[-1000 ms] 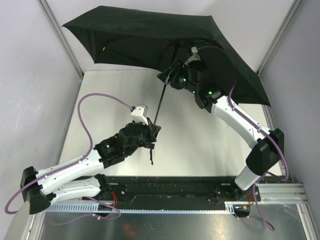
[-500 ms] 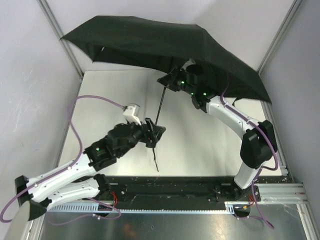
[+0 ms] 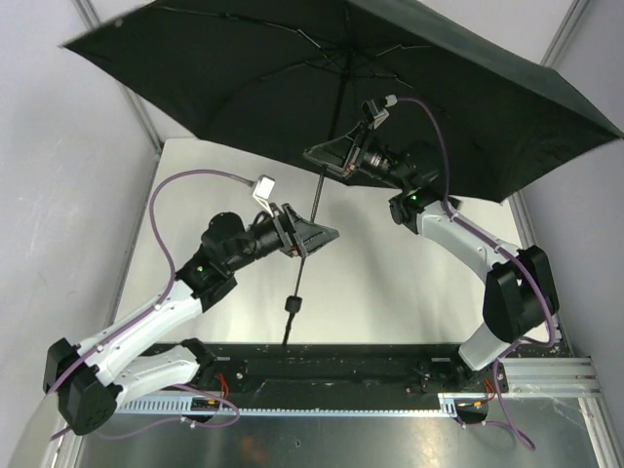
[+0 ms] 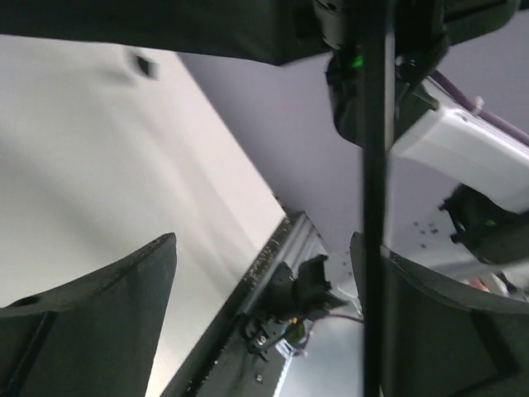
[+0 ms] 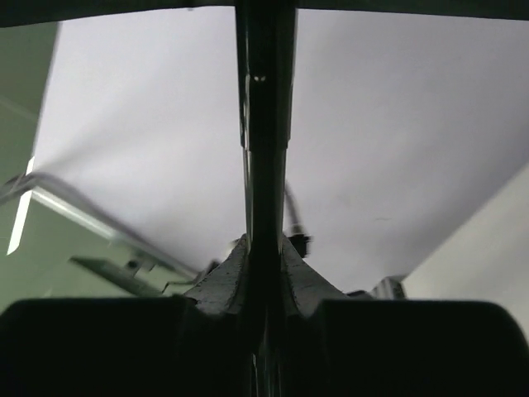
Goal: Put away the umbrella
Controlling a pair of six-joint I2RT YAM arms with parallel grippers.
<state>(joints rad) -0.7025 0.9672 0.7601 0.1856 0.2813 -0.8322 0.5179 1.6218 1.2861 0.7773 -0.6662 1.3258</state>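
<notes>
**A:** How much room is there at the edges?

**B:** Not much up high. The umbrella (image 3: 244,88) is open and held in the air over the far half of the table (image 3: 409,292). From above, its left tip overlaps the left wall (image 3: 58,214) and its right edge overlaps the right wall (image 3: 590,253). I cannot tell whether it touches either one. Under the canopy the white table is bare between the two arms, right down to the dark rail (image 3: 341,359) at the near edge.

**A:** Who has hold of it?

**B:** The right end effector (image 3: 327,161) is closed narrow on the shaft (image 3: 317,200), just beneath the canopy. Its wrist view shows the shaft running straight up between the fingers. The left end effector (image 3: 307,237) sits lower on the shaft with its fingers spread wide and the shaft passing between them. In the left wrist view the shaft is close to the right-hand finger (image 4: 446,331), but I cannot tell if they touch.

**A:** And the umbrella itself?

**B:** It is matte black, with thin ribs (image 3: 292,44) fanning out across the underside. The shaft leans, its top farther and to the right. The small knob handle (image 3: 291,304) hangs nearer, below the left end effector and apart from it, just short of the rail.
</notes>
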